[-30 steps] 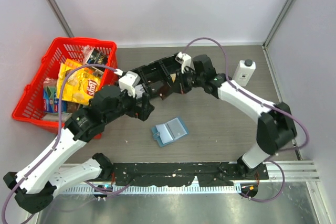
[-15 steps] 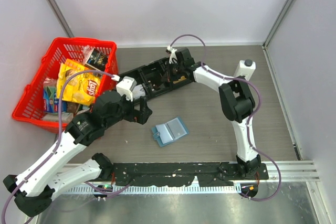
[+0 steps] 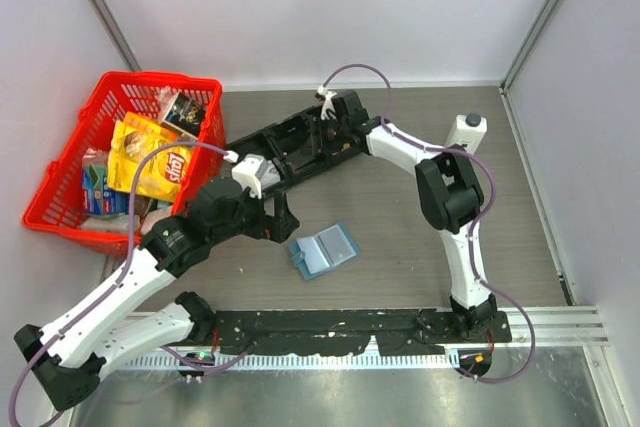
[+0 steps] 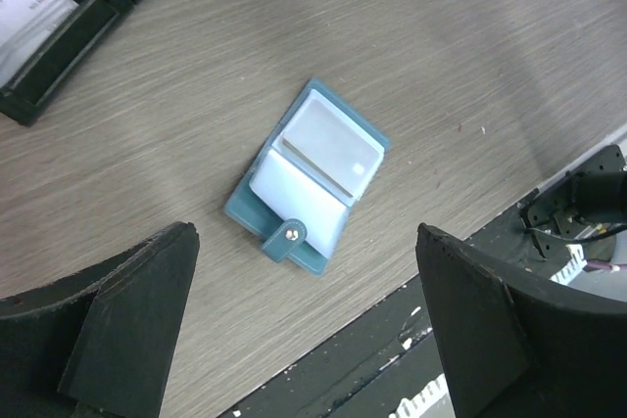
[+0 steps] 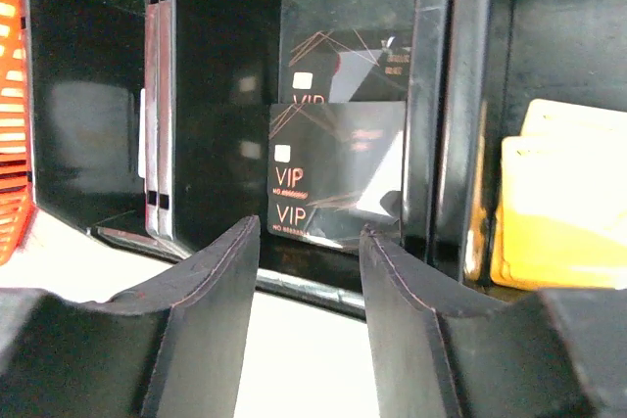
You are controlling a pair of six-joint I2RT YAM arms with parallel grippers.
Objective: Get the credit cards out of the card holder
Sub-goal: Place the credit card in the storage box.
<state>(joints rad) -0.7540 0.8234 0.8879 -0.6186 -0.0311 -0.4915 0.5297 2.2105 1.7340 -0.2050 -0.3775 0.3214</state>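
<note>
"VIP" — black card (image 5: 338,171); "Lay's" — yellow bag (image 3: 150,159)

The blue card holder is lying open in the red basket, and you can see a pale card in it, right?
Not quite. The blue card holder does lie open with a pale card showing, but it is on the wooden table, not in the red basket. The top external view shows this.

Counting one light-blue bifold card holder (image 3: 323,250), one black three-compartment plastic tray (image 3: 285,142), one red plastic mesh basket (image 3: 62,179), one white black-capped bottle (image 3: 466,135).
</note>
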